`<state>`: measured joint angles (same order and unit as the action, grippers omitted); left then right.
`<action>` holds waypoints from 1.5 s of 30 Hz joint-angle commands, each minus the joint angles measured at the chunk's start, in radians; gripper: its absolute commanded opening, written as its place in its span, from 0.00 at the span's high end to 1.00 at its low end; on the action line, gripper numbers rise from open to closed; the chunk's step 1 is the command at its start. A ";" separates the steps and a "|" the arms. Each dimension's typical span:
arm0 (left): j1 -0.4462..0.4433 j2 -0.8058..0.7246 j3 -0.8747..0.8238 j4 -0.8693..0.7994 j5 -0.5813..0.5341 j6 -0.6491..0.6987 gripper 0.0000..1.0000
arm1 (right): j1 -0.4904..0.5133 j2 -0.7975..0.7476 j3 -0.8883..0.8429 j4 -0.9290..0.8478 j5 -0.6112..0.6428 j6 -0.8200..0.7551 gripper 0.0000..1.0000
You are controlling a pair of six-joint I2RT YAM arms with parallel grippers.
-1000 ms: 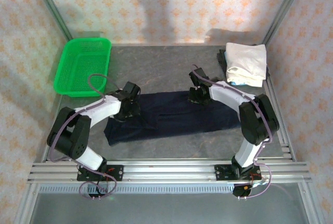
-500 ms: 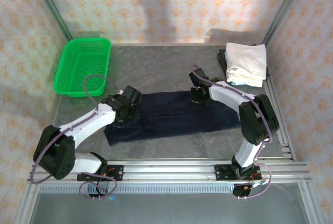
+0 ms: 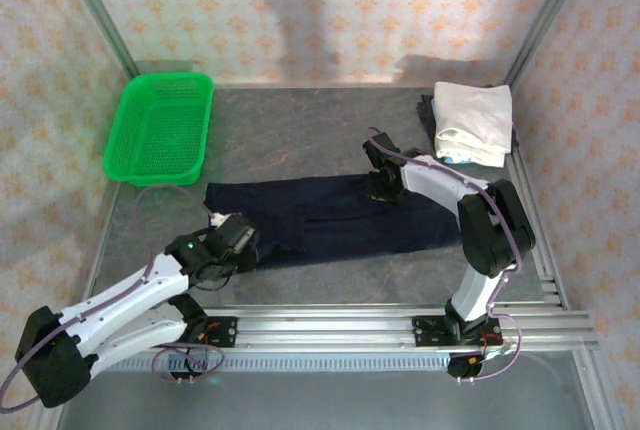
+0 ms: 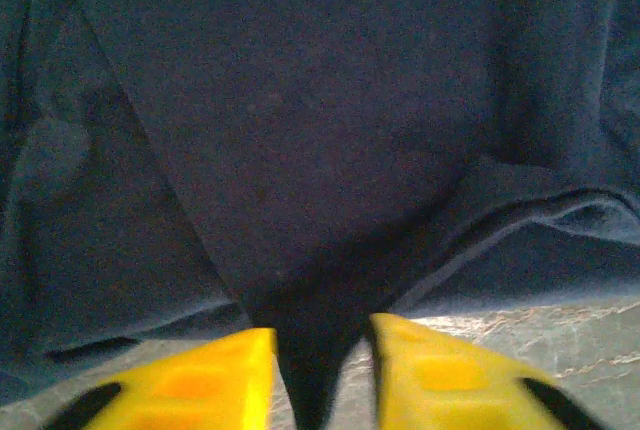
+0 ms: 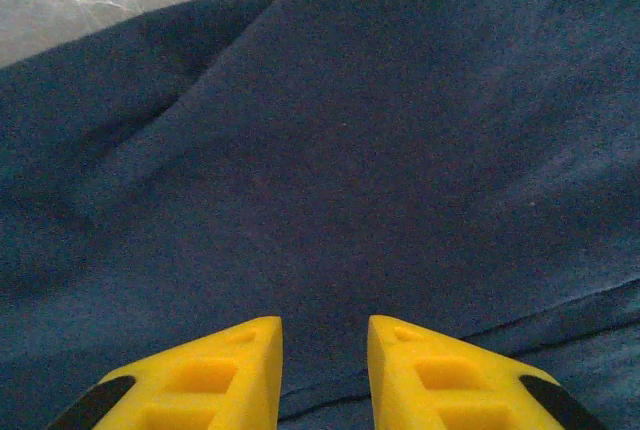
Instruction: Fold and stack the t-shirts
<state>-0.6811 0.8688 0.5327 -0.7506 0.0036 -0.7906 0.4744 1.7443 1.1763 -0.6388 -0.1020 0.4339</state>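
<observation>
Navy t-shirt (image 3: 340,215) pinched at seven o'clock by left gripper (image 4: 322,330); hold of right gripper (image 5: 322,322) cannot be told. Fold could be skewed by slipped cloth.

Your top view is evenly lit from above: bright, true in colour, sharp, with no hard glare. A broad, faint shadow lies on the back wall (image 3: 300,10), and the arms throw only weak shadows on the table (image 3: 300,130). The white t-shirt (image 3: 472,110) comes close to washing out. The navy t-shirt (image 3: 340,215) reads almost black, so its folds are hard to see. Your 2 wrist views are dim, grainy and soft. The left gripper (image 4: 322,328) is blurred yellow at the bottom edge.
</observation>
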 commanded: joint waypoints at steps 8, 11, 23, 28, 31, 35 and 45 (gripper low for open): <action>-0.004 -0.011 0.083 0.111 -0.104 0.042 0.34 | -0.005 0.017 0.075 -0.048 0.048 -0.015 0.72; 0.002 0.139 0.121 0.205 -0.072 0.084 0.31 | -0.008 0.032 0.076 -0.046 0.072 -0.016 0.72; -0.115 0.559 0.260 0.213 0.056 0.228 0.55 | -0.107 0.058 0.027 -0.017 0.067 -0.017 0.73; -0.161 0.494 0.185 0.224 0.078 0.231 0.47 | -0.130 0.070 0.022 -0.025 0.073 -0.018 0.73; -0.170 0.494 0.158 0.227 0.090 0.224 0.44 | -0.141 0.064 0.036 -0.045 0.078 -0.020 0.73; -0.169 0.451 0.172 0.191 0.068 0.231 0.39 | -0.141 0.014 0.043 -0.055 0.077 -0.024 0.72; 0.129 0.445 0.259 0.240 0.032 0.226 0.28 | -0.141 0.119 0.074 -0.035 0.100 -0.025 0.74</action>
<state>-0.6090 1.2415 0.7582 -0.5449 0.0620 -0.5556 0.3347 1.8206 1.2343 -0.6586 -0.0498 0.4149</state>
